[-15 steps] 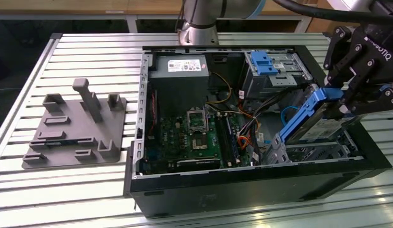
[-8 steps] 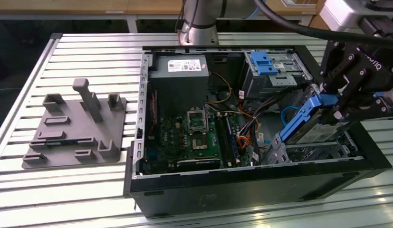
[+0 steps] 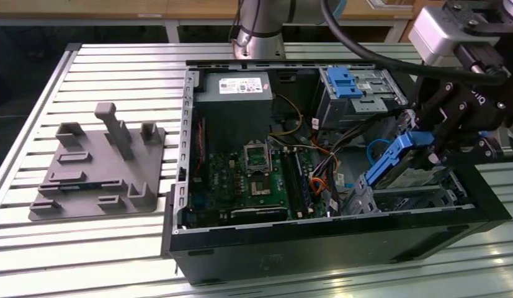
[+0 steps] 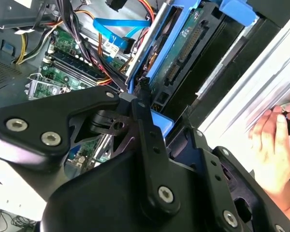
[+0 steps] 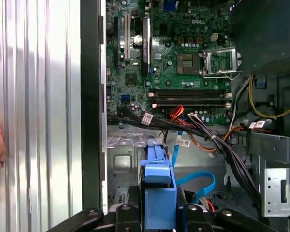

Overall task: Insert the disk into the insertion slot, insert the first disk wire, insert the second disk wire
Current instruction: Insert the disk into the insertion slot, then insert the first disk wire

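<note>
One gripper pinching the disk by its edges, tilted over the insertion slot

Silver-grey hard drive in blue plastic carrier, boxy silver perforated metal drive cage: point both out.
Silver-grey hard drive in blue plastic carrier (image 3: 389, 162): exterior view, blue side rail.
Boxy silver perforated metal drive cage (image 3: 412, 199): exterior view, wall beneath the drive.

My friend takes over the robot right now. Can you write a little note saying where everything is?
Gripper: shut on the flat silver-grey disk in its bright blue plastic carrier, held tilted, lower end at the boxy silver perforated metal insertion slot, inside the open black computer case.
Done: disk is gripped and at the slot.
Left: disk not seated; no wire plugged into it; a flat blue cable lies loose in the case.
A person's hand is beside the case.
</note>
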Tool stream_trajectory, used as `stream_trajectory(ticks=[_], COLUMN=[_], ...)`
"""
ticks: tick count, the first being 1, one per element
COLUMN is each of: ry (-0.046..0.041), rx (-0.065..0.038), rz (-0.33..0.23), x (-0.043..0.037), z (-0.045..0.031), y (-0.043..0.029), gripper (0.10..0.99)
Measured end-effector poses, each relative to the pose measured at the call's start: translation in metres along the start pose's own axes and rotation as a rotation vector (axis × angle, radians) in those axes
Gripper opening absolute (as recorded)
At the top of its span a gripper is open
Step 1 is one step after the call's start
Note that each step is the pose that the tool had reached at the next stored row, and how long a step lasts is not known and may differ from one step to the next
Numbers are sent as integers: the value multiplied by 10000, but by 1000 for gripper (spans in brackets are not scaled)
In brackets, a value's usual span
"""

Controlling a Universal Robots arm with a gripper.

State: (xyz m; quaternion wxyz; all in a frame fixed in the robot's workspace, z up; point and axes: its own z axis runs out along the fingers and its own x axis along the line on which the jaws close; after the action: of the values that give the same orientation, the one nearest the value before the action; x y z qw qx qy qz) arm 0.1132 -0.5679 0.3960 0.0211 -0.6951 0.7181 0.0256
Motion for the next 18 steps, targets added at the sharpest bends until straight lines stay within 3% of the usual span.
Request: stream_trajectory(ticks=[3,4,5,7,9,10,18], ry=[3,1,3,2,1,1,0], rx=[-2,-2,-1,-1,-1,-1,-2], rz=[-5,-6,-7,-7,-9,-10,-22], x=[2,2,2,2,2,2,2], z=[29,29,29,30,30,30,30], y=[0,0,-1,-1,-1,-1,0], gripper=[373,427,427,549,549,612,612])
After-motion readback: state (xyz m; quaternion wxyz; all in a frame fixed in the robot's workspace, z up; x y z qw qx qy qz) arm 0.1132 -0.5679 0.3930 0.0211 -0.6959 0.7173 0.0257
